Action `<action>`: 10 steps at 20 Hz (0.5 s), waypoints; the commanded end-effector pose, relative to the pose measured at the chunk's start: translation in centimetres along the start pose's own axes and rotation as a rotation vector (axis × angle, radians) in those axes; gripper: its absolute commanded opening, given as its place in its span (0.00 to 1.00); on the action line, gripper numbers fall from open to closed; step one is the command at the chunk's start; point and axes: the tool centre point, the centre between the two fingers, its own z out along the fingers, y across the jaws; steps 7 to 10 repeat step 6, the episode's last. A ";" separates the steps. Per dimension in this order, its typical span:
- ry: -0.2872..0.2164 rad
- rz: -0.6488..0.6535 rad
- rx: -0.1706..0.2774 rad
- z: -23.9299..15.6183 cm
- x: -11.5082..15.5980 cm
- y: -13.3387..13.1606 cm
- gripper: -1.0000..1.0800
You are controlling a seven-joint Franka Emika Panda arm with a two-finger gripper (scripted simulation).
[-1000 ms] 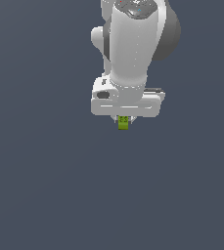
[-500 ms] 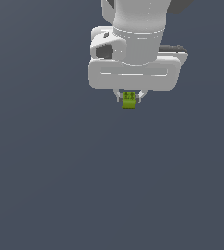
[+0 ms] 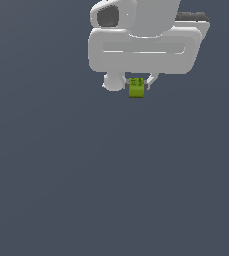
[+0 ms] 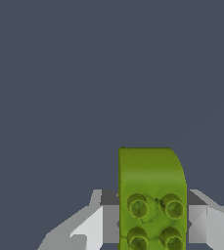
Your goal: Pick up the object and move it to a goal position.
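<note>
We see the white tool (image 3: 137, 85) near the top of the exterior view, and it is pinching the little yellow-green block (image 3: 136, 88) between its two fingers. The block sits just under the big white body of the tool and pokes out a bit below the fingers. In the wrist view, the block (image 4: 151, 197) looks much bigger. It has a flat green side with one rounded corner, and it has four round bumps on one face. A gray finger (image 4: 199, 220) touches the block on one side, and another finger touches it on the other side. Behind the block we see only a plain dark gray counter (image 3: 111, 190). We cannot tell if the block touches the counter or hangs above it.
</note>
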 end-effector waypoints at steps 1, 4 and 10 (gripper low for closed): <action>-0.001 0.000 0.000 -0.6 0.1 -0.1 0.00; -0.001 0.000 0.000 -0.9 0.1 -0.1 0.00; -0.001 0.000 0.000 -0.9 0.2 -0.1 0.00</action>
